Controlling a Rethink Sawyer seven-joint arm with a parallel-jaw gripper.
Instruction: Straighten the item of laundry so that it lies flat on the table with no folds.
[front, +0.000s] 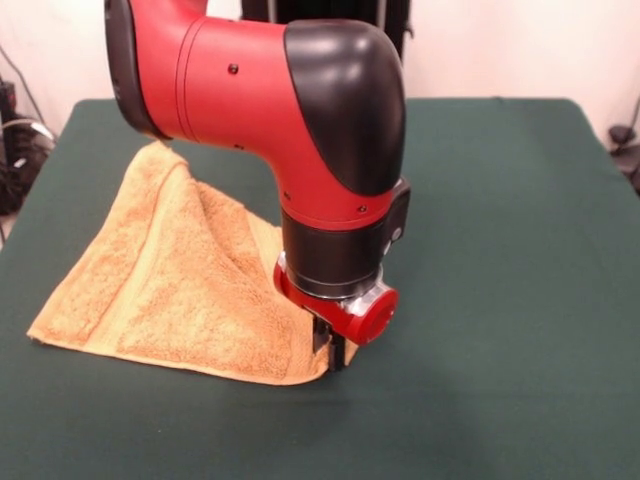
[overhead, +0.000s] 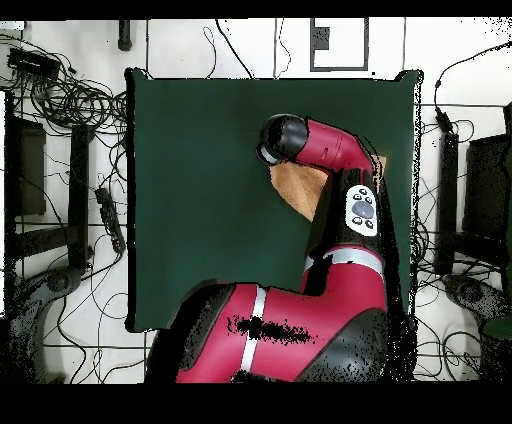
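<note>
The bare green bench (front: 480, 400) lies nearest the front camera, a broad open strip running the whole width below the washcloth (front: 170, 290). To the picture's right of the washcloth the felt is open all the way to the bench's edge, and there is more bare felt beyond it toward the far edge. On the other side the washcloth's outer corner comes close to the bench's side edge, so there is little room there.

My tool (front: 333, 352) is down at the washcloth's near corner, the one pointing toward the open felt. Only its dark tips show under my red wrist flange, right at the hem, and I cannot tell whether they are clenched on the cloth or free of it (the wrist hides most of them).

The washcloth is orange-tan terry and does not lie flat. It reads as a rough triangle: one long hemmed edge runs along the front, from the outer corner to the corner at my tool, and the far point rises toward my upper arm. A raised ridge runs from that far point down toward my wrist, with a soft fold beside it. A flat woven band follows the outer side edge.

From overhead my arm covers most of the washcloth (overhead: 295, 185); only a tan patch shows beside my elbow, near one side edge of the bench (overhead: 200, 200).
</note>
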